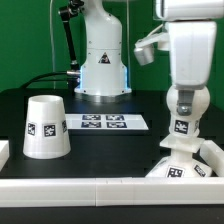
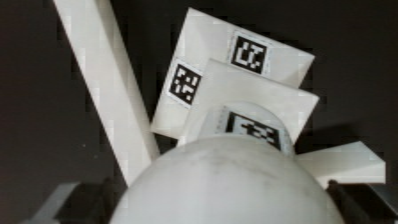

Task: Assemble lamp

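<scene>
The bulb [image 1: 180, 140] stands upright over the flat square base [image 1: 182, 170], which lies in the front corner at the exterior view's right. My gripper [image 1: 181, 120] is shut on the bulb's round head from above. In the wrist view the bulb's head [image 2: 214, 180] fills the space between my dark fingers [image 2: 68, 203], with my gripper [image 2: 214, 208] closed round it and the tagged base [image 2: 222, 75] below. The bulb's stem sits in the base. The tapered shade [image 1: 45, 127] stands mouth down at the exterior view's left, well away from the gripper.
The marker board [image 1: 103, 122] lies flat at mid table. The robot's pedestal [image 1: 100, 65] stands behind it. A white rail [image 1: 100, 185] runs along the front edge and shows beside the base in the wrist view [image 2: 107, 90].
</scene>
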Tool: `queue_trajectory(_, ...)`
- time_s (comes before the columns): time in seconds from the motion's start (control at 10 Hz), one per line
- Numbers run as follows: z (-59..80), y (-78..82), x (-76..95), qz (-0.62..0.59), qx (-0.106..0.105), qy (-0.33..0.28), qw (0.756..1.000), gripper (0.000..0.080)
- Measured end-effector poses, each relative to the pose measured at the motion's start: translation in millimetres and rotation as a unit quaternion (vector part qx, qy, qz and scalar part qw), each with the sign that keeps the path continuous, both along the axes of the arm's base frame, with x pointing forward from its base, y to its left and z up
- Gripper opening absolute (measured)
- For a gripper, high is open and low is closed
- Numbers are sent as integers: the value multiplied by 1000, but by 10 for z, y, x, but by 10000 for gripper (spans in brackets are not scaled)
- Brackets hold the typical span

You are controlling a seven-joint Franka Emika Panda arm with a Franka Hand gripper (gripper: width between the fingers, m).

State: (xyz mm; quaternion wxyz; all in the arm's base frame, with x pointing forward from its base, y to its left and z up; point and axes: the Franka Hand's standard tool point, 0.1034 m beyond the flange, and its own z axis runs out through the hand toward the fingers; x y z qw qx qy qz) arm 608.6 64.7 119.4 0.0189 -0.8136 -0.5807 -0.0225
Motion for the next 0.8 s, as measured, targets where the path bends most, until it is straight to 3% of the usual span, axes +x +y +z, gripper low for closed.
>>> queue_trajectory(0.3, -1, -16, -56, -144, 10, -20, 989, 576)
queue_trajectory(0.8, -7, -11, -50, -308, 24, -24, 951, 577)
